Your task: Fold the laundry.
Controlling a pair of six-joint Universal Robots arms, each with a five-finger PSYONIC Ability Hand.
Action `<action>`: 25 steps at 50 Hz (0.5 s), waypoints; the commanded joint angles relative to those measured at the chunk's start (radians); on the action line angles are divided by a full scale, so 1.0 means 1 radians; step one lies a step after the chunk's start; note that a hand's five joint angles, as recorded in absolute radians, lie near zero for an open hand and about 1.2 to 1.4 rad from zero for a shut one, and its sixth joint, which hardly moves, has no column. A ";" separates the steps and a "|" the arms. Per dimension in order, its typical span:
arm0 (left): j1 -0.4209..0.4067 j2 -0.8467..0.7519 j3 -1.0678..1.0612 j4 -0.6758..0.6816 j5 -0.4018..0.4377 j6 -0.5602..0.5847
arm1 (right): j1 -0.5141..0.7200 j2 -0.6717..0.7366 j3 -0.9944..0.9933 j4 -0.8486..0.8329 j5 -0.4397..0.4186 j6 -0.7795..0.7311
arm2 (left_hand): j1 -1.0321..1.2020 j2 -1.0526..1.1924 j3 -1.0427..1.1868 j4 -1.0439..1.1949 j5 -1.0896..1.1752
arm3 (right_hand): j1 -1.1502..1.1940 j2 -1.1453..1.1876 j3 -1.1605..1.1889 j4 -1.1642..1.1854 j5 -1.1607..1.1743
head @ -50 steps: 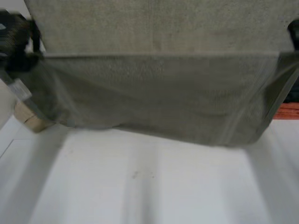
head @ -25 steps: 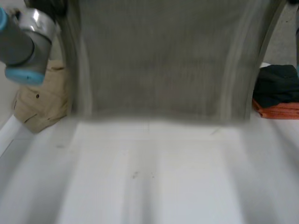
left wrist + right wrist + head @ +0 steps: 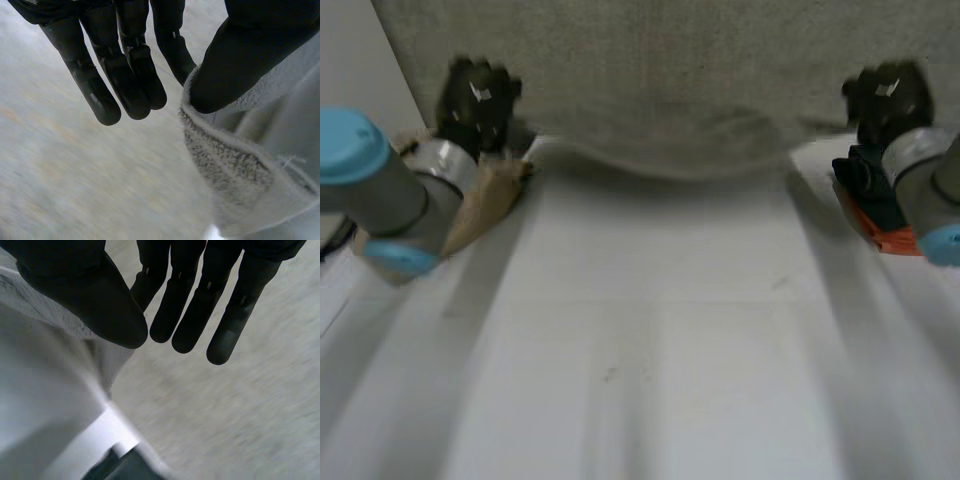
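Towel (image 3: 650, 80): grey, held in the air over the worktop (image 3: 650, 340).
Left hand (image 3: 475, 100): its near left corner, fingers straight, thumb touching the hem.
Right hand (image 3: 887, 98): near right corner, fingers straight, spread.

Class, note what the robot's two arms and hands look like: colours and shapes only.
The left arm and right arm are rounded grey cylinders with light-blue caps. The left hand and right hand are matt black, with long, round-tipped fingers and a thicker, blunt thumb.
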 commanded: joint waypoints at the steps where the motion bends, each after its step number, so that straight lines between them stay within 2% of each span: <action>1: -0.036 -0.009 -0.198 -0.073 -0.006 0.130 | -0.008 0.013 0.129 0.154 -0.011 -0.133 | 0.263 0.204 0.208 0.197 0.218 | 0.291 0.221 0.209 0.199 0.199; 4: -0.036 0.052 -0.280 -0.158 -0.011 0.198 | -0.014 -0.021 0.199 0.223 -0.013 -0.203 | 0.263 0.204 0.208 0.197 0.218 | 0.291 0.221 0.209 0.199 0.199; 8: -0.039 0.182 -0.436 -0.356 -0.016 0.300 | -0.060 -0.129 0.335 0.361 -0.002 -0.331 | 0.263 0.204 0.208 0.197 0.218 | 0.291 0.221 0.209 0.199 0.199; 9: -0.044 0.248 -0.496 -0.441 -0.023 0.328 | -0.086 -0.193 0.398 0.434 0.004 -0.389 | 0.263 0.204 0.208 0.197 0.218 | 0.291 0.221 0.209 0.199 0.199; 12: -0.053 0.401 -0.599 -0.601 -0.043 0.354 | -0.121 -0.303 0.493 0.545 0.006 -0.475 | 0.263 0.204 0.208 0.197 0.218 | 0.291 0.221 0.209 0.199 0.199; 16: -0.057 0.521 -0.677 -0.725 -0.042 0.360 | -0.192 -0.470 0.617 0.676 -0.013 -0.596 | 0.263 0.204 0.208 0.197 0.218 | 0.291 0.221 0.209 0.199 0.199; 20: -0.057 0.515 -0.667 -0.717 -0.040 0.362 | -0.212 -0.508 0.639 0.650 -0.046 -0.598 | 0.263 0.204 0.208 0.197 0.218 | 0.291 0.221 0.209 0.199 0.199; 25: -0.064 0.466 -0.595 -0.660 -0.049 0.347 | -0.212 -0.508 0.627 0.558 -0.085 -0.518 | 0.263 0.204 0.208 0.197 0.218 | 0.291 0.221 0.209 0.199 0.199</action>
